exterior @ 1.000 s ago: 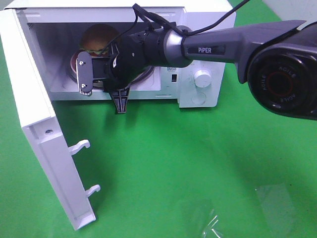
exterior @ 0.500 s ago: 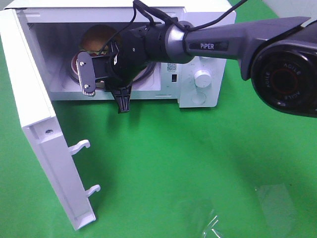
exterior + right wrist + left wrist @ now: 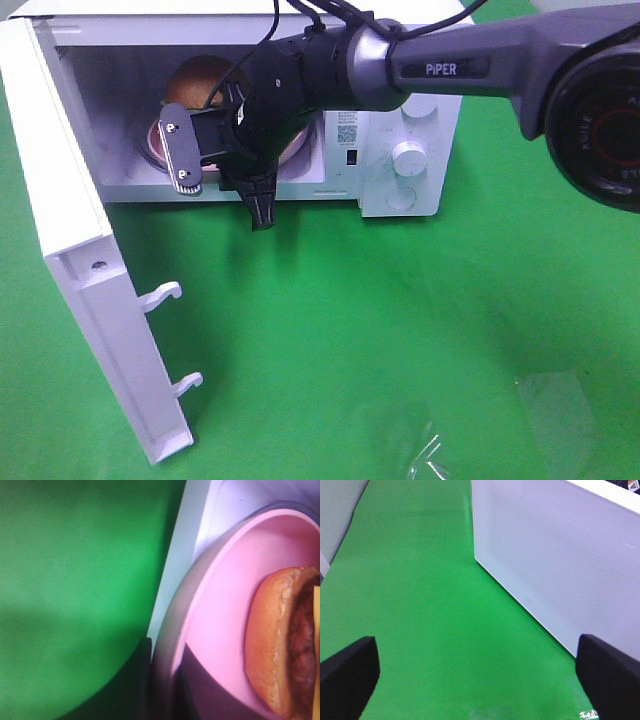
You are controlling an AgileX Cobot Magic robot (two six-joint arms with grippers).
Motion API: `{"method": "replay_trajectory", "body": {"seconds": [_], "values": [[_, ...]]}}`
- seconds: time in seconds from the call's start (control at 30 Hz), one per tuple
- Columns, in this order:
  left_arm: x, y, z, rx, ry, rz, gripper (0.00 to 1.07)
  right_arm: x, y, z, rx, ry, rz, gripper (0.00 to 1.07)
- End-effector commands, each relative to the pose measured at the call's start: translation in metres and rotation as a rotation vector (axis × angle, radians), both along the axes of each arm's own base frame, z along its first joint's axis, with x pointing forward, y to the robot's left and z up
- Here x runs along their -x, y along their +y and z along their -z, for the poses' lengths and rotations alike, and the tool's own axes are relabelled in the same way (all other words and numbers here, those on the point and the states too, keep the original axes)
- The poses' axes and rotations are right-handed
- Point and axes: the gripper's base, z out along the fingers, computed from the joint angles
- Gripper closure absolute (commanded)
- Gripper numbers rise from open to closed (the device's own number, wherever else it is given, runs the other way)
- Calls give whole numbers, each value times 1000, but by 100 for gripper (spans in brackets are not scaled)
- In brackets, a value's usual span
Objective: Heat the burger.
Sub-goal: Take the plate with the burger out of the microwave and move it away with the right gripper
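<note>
You are on the unloading step: the burger [image 3: 200,75] sits on its pink plate [image 3: 220,610] inside the open microwave [image 3: 400,110] at upper left, with your right tool [image 3: 262,205] pinching the plate's rim. Next, keep hold and draw the plate out with the burger; your left tool [image 3: 480,680] is spread wide over the green counter [image 3: 400,330].

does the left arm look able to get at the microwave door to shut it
Probably yes. The left gripper is open and empty, and only bare green mat lies between it and the door. But the right gripper is at the cavity mouth, by the burger, blocking the swing.
</note>
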Motion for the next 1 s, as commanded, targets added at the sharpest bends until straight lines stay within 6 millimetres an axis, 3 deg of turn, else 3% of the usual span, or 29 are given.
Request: {"method": "replay_trajectory", "body": {"seconds": [0.03,0.4,1.0], "values": [[2,0,1,3,-16,-1,7,5,-4,-16,-16,-83,-35,107],[2,0,1,4,-16,-2,7,18,-15,-22,-19,-148,-62,107],[2,0,1,3,-16,-1,7,58,-45,-27,-42,-194,-89,107]]}}
